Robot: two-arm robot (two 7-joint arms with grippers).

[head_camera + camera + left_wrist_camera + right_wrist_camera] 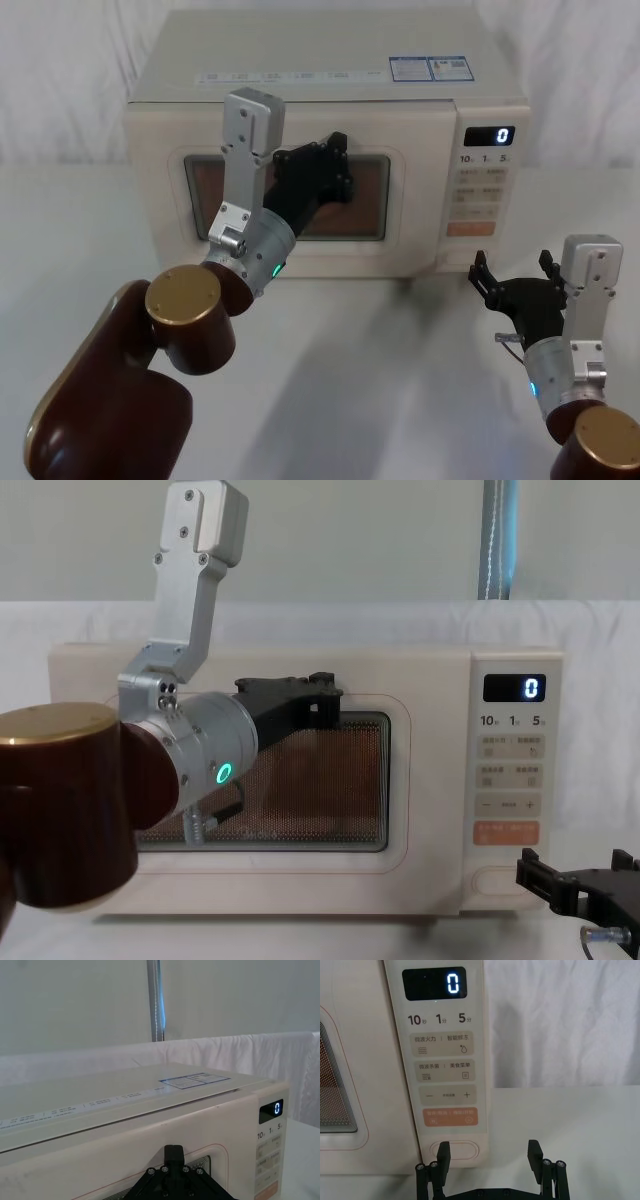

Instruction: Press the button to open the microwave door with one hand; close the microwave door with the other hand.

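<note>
Black left gripper [338, 160] seemingly touching shut microwave door [395, 215].

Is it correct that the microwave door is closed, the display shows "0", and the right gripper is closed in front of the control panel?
Not quite: the right gripper is open, fingers spread apart, as the right wrist view shows. The microwave door is closed and the display shows "0".

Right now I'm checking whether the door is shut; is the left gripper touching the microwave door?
Cannot tell. In the head view the left gripper overlaps the microwave door window; no view plainly shows contact or a gap.
</note>
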